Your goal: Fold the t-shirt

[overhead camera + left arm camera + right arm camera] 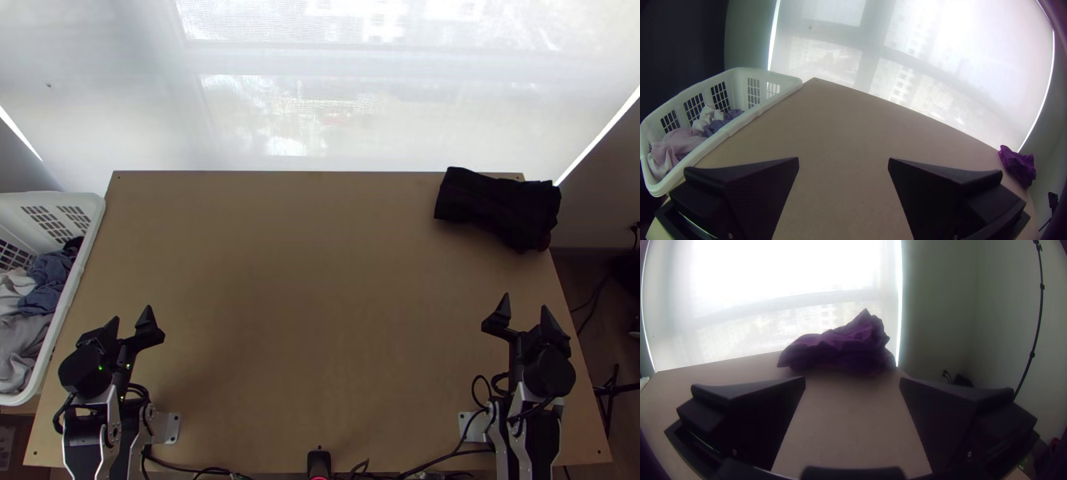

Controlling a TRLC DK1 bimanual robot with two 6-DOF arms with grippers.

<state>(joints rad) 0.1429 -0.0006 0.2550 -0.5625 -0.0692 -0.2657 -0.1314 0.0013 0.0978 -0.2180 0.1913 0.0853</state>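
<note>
Dark t-shirt (498,210) bunched at far right corner of tabletop (320,280). Left pincer (131,314) at its near left, spread; right pincer (526,302) near right, spread.

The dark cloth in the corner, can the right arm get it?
Probably yes: the right arm's tool is open and nothing blocks its way to the cloth, though that looks like a stretch.
</note>
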